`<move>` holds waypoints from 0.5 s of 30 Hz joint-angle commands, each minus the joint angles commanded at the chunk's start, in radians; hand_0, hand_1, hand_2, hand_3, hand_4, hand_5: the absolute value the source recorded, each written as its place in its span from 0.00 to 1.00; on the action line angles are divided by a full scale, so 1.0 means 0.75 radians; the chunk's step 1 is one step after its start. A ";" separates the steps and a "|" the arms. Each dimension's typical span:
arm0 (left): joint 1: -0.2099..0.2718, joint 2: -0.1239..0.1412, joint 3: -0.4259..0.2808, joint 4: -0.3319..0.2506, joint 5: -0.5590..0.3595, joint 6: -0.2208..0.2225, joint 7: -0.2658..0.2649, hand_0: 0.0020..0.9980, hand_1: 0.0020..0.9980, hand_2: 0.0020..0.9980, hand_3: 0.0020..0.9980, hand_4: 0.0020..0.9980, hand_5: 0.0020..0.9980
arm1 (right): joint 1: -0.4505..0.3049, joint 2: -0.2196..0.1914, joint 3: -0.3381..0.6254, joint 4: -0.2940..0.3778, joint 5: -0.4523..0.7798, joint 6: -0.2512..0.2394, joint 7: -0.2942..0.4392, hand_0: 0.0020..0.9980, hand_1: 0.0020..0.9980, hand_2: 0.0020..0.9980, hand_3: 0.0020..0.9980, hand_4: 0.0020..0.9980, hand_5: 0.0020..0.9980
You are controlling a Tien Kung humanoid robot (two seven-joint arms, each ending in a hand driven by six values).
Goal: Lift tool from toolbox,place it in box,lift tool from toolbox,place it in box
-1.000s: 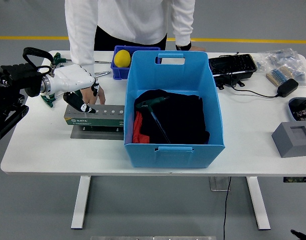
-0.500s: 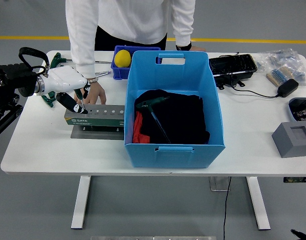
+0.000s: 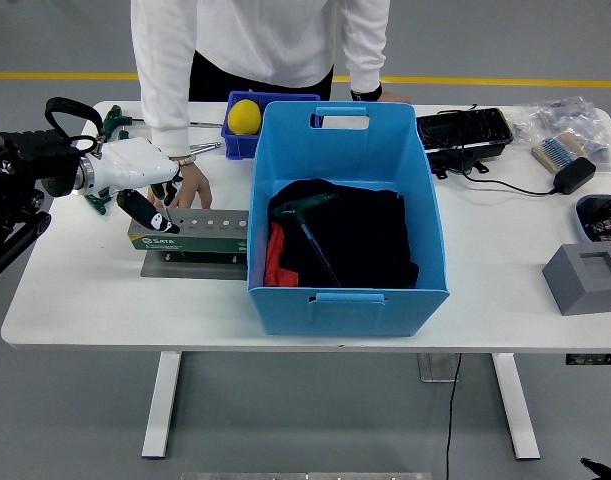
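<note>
From the head view, the robot's left hand [image 3: 143, 190] hangs over the left end of the grey-green tool holder [image 3: 190, 231], its dark fingers [image 3: 145, 210] curled downward toward the holder's top; a green-handled tool is held between them, its metal shaft pointing down into a hole of the holder. The holder sits on the table [image 3: 95, 300] touching the left wall of the large blue box [image 3: 345, 215], a placement that probably keeps the carry from holder to box short. The rest of its row of sockets looks empty from here. A person at the far side rests a hand [image 3: 193, 185] on the table just behind the holder, likely to steady it against the pull of a lift. Inside the box, one T-handle tool [image 3: 310, 225] already lies on black cloth, so by my reading the first placing is done and the second lift is under way. More green-handled tools [image 3: 110, 125] lie behind the robot's wrist. A yellow ball [image 3: 244, 116] sits in a small blue bin [image 3: 237, 135] behind the box. The right arm is out of view but for its fingertips.

Against half a second ago, the left hand has shifted slightly right and lowered a touch at the holder's end; the person's hand, holder and box have not moved.
</note>
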 joint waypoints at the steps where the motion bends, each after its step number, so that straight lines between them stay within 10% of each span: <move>1: -0.004 -0.001 0.007 0.006 0.001 0.006 -0.001 0.64 0.61 0.56 0.41 0.87 0.69 | 0.000 0.000 0.000 0.000 0.000 0.000 0.000 0.62 0.60 0.67 0.54 0.78 0.66; 15: -0.049 -0.017 0.153 0.064 -0.012 0.090 -0.025 0.65 0.45 0.37 0.30 0.87 0.70 | -0.007 0.002 0.009 0.001 -0.016 0.001 -0.004 0.62 0.60 0.67 0.54 0.78 0.66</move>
